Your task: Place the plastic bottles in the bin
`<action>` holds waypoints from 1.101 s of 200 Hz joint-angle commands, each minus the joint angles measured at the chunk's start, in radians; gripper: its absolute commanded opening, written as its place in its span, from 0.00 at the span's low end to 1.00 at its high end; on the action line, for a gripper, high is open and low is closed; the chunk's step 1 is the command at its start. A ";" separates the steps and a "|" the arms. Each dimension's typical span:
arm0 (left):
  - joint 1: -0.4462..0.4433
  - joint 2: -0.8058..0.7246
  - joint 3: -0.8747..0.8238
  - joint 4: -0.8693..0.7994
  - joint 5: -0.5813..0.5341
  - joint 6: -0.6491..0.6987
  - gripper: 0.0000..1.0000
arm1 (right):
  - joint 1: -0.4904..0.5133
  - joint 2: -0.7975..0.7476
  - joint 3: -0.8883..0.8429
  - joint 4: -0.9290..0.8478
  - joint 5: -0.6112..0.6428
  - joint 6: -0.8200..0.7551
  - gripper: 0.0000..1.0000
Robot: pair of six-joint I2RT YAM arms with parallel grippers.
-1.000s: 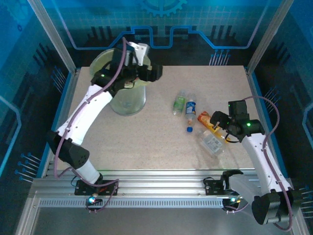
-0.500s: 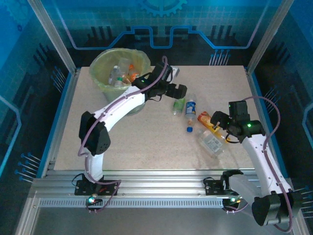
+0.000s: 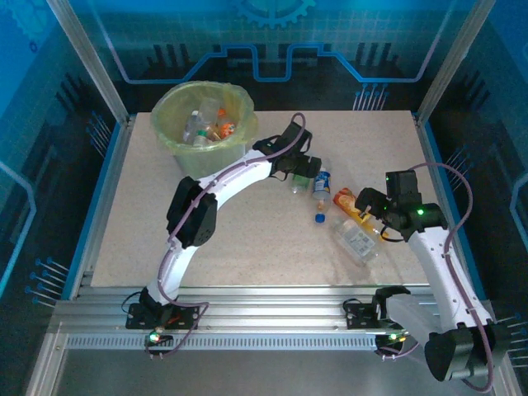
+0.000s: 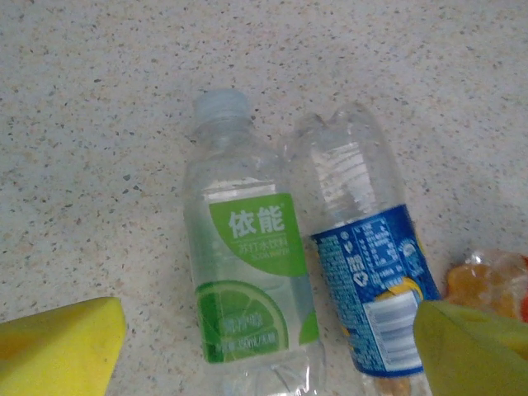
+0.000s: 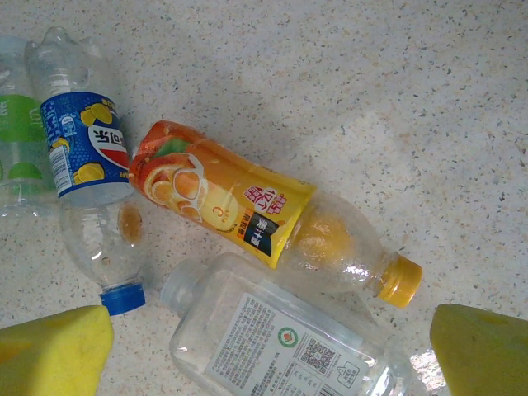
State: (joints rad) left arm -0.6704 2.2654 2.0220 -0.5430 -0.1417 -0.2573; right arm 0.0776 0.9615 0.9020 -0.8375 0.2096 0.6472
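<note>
- Top external view: a green-label bottle (image 3: 298, 185) lies on its side right of centre on the table, touching a blue-label bottle (image 3: 321, 186) on its right.
- Nearer and further right lie an orange-label bottle (image 3: 345, 200) with a yellow cap and a larger clear bottle (image 3: 358, 241) with a white label, close together.
- More bottles (image 3: 200, 128) sit inside the bin (image 3: 167, 111). It is a round pale wastebasket with a yellow-green liner, upright at the far left corner of the table.
- Left gripper (image 4: 271, 318) hovers over the green-label and blue-label pair, its yellow fingers spread wide, bracketing both and holding nothing.
- Right gripper (image 5: 272, 330) hangs over the orange-label and clear bottles, fingers wide apart and empty.
- Table (image 3: 247, 239) is flat, pale beige and speckled like stone, with blue edging.
- Silver frame posts (image 3: 87, 58) rise at the far corners.
- Back wall (image 3: 272, 33) glows blue with a gear and circuit-line pattern.
- Ribbed metal rail (image 3: 264, 318) runs along the near edge, carrying both arm bases.
</note>
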 commanded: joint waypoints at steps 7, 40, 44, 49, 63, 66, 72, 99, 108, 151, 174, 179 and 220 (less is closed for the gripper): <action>-0.005 0.055 0.062 0.000 -0.034 -0.019 0.90 | -0.002 -0.007 -0.008 -0.005 0.017 -0.008 1.00; -0.006 0.107 0.092 -0.001 -0.054 -0.011 0.90 | -0.002 -0.006 -0.006 -0.005 0.017 -0.009 1.00; -0.005 0.115 0.098 -0.003 -0.058 -0.010 0.90 | -0.001 -0.006 -0.006 -0.003 0.016 -0.008 1.00; -0.006 0.124 0.107 -0.006 -0.060 -0.008 0.89 | -0.002 -0.006 -0.006 -0.004 0.016 -0.008 1.00; -0.006 0.149 0.133 -0.022 -0.072 -0.005 0.89 | -0.001 -0.004 -0.008 0.000 0.014 -0.008 1.00; -0.006 0.154 0.138 -0.024 -0.074 -0.004 0.89 | -0.001 -0.003 -0.008 0.000 0.013 -0.008 1.00; -0.005 0.163 0.146 -0.025 -0.074 -0.002 0.89 | -0.002 -0.002 -0.008 0.000 0.014 -0.008 1.00; -0.005 0.201 0.190 -0.045 -0.079 0.004 0.89 | -0.002 -0.001 -0.008 0.002 0.014 -0.011 1.00; -0.006 0.214 0.202 -0.053 -0.079 0.005 0.87 | -0.001 -0.001 -0.008 0.001 0.014 -0.010 1.00; -0.005 0.235 0.216 -0.062 -0.099 0.007 0.84 | -0.002 -0.001 -0.013 0.000 0.016 -0.011 1.00; -0.004 0.241 0.216 -0.069 -0.114 0.007 0.81 | -0.002 -0.003 -0.015 0.000 0.016 -0.011 1.00; -0.002 0.241 0.217 -0.071 -0.117 0.007 0.81 | -0.002 -0.004 -0.015 0.002 0.016 -0.010 1.00; 0.006 0.253 0.215 -0.087 -0.125 -0.010 0.79 | -0.002 -0.004 -0.016 0.001 0.018 -0.008 1.00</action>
State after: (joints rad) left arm -0.6704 2.4947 2.2036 -0.5961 -0.2432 -0.2604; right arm 0.0776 0.9615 0.8970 -0.8371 0.2096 0.6472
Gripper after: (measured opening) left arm 0.795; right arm 0.996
